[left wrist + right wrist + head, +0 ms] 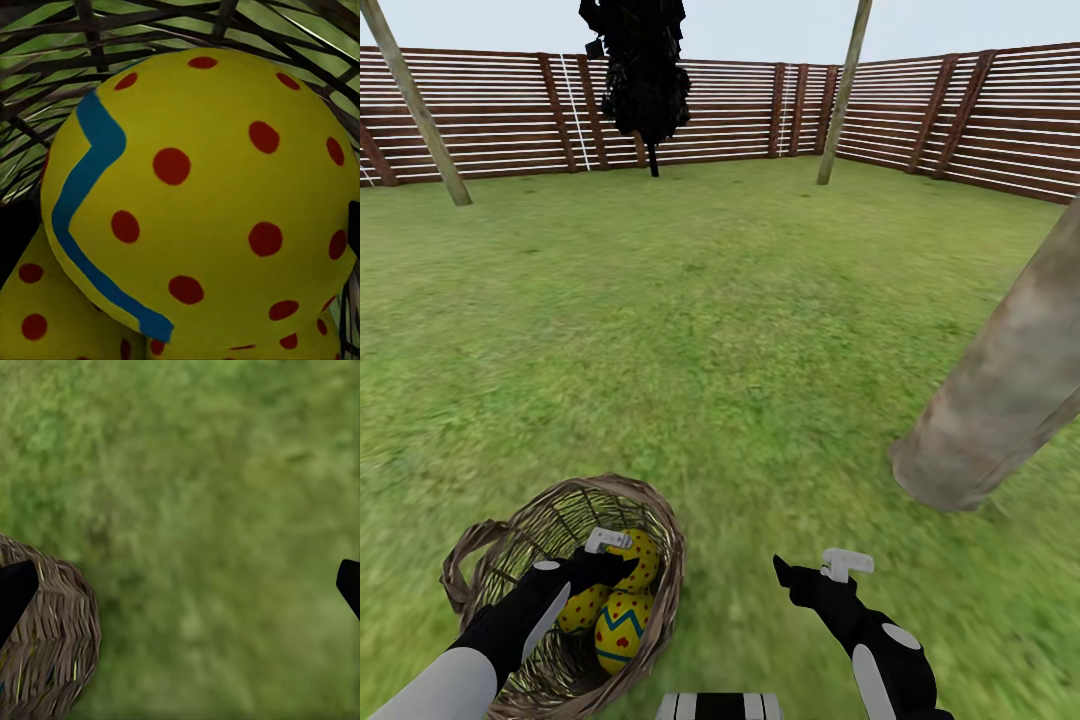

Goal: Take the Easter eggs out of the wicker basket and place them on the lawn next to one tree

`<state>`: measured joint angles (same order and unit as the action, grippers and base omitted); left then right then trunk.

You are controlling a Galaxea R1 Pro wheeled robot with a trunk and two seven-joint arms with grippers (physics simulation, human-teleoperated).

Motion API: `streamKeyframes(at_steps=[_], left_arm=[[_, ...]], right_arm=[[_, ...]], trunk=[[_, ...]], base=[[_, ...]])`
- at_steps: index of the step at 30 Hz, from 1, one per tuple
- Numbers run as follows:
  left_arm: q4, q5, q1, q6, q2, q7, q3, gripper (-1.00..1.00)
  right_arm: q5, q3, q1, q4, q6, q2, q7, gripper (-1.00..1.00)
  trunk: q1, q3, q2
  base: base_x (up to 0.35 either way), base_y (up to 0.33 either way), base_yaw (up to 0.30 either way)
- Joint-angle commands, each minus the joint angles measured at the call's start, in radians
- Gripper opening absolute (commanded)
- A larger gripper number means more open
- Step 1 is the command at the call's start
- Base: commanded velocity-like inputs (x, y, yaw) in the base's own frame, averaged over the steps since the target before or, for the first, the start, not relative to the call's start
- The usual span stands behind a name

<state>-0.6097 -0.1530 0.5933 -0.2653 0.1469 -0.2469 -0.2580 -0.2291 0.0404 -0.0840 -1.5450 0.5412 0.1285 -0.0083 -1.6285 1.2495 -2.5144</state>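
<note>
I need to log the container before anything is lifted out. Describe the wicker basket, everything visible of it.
The wicker basket is round, brown and woven with an open weave that lets the grass show through. A loop handle sticks out at its rim on the robot's left side. It sits on the lawn, tipped rather than level. Inside lie yellow eggs with red dots, one with a blue zigzag. The left gripper reaches into it among the eggs.

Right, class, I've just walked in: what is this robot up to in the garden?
The robot's left tool is reaching into the wicker basket on the lawn, right among the Easter eggs; whether it grips one cannot be told. All the eggs visible are in the basket. The right tool hangs open over bare grass beside the basket. A thick tree trunk stands nearby.
</note>
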Motion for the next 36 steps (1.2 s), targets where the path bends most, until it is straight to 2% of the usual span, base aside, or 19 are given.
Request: streamKeyframes(at_steps=[1,10,11,36], left_arm=[[-0.001,-0.008,0.0,-0.006,0.001,0.002,-0.004,1.0],[-0.003,-0.008,0.0,-0.005,-0.002,0.003,-0.01,1.0],[-0.003,-0.008,0.0,-0.005,-0.002,0.004,-0.01,-1.0],[-0.009,-0.01,-0.001,-0.007,-0.003,0.001,-0.007,-1.0]], right_arm=[[-0.004,-0.001,0.0,-0.001,0.005,0.0,-0.001,1.0],[-0.003,-0.001,0.0,-0.001,0.005,0.0,-0.001,1.0],[-0.003,-0.001,0.0,-0.001,0.005,0.0,-0.001,1.0],[-0.004,-0.001,0.0,-0.001,0.005,0.0,-0.001,1.0]], trunk=[[0.0,0.001,0.0],[-0.001,0.009,-0.001],[-0.001,0.009,-0.001],[-0.001,0.009,-0.001]], base=[[0.0,0.0,0.0],[0.0,0.0,0.0],[0.0,0.0,0.0],[0.0,0.0,0.0]])
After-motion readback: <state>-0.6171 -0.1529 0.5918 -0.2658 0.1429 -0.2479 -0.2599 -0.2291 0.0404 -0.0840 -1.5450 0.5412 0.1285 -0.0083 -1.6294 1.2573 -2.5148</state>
